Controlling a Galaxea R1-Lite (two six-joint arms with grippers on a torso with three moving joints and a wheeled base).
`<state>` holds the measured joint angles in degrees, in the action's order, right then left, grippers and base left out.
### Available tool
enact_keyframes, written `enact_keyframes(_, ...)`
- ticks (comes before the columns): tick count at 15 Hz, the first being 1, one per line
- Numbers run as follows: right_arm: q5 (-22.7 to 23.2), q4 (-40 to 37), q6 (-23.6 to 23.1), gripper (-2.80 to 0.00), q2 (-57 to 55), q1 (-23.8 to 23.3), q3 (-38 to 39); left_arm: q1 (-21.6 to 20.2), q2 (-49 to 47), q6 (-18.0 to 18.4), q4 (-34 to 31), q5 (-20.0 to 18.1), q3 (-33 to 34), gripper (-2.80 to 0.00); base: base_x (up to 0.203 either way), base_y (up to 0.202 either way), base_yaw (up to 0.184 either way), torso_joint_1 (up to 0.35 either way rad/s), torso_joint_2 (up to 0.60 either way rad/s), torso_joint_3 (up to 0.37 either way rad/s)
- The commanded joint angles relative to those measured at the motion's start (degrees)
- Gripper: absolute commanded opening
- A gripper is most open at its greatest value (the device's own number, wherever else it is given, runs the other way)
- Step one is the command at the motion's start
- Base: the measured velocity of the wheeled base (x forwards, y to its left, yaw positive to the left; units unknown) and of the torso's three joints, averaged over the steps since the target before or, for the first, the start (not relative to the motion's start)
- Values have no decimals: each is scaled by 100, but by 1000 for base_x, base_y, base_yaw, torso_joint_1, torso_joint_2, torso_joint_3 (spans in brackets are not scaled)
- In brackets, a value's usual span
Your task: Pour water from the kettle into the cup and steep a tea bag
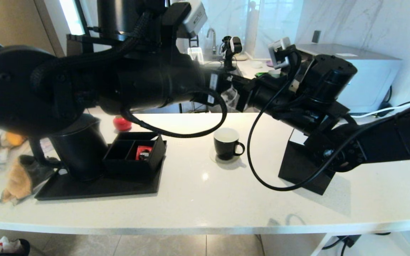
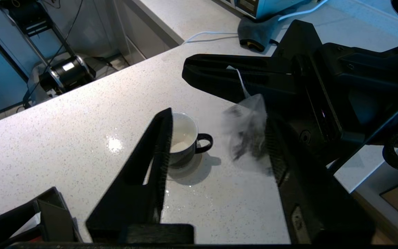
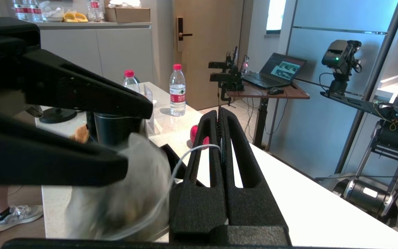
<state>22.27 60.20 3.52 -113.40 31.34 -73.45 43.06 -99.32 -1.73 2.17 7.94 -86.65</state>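
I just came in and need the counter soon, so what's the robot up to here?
It is making tea. Both arms are raised above the white counter. The right hand is shut on the string of the tea bag, which hangs in the air between the open fingers of the left hand, above and beside the cup. The bag is not in the cup yet. The kettle stands on a black tray at the robot's left.
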Motion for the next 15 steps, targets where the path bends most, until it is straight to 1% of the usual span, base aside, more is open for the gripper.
enact_keyframes(1, 14, 36, -1, -280, 11, -5, 15, -8, 9, -3, 3, 6, 9, 0, 0, 0, 0, 0, 0, 0)
enact_keyframes(3, 14, 21, -1, -280, 46, -22, 44, -8, 26, -1, 3, 43, 17, 0, 0, 0, 0, 0, 0, 0)
enact_keyframes(6, 5, 17, -13, -280, 98, -44, 199, -8, 45, -1, 3, 235, 34, 0, 0, 0, 0, 0, 0, 0)
enact_keyframes(10, 11, 47, -318, -280, 177, -118, 580, -1, 106, 6, -5, 244, 26, 0, 0, 0, 0, 0, 0, 0)
enact_keyframes(15, 11, 18, -326, -280, 213, -120, 602, 100, 200, -3, -6, 235, 17, 0, 0, 0, 0, 0, 0, 0)
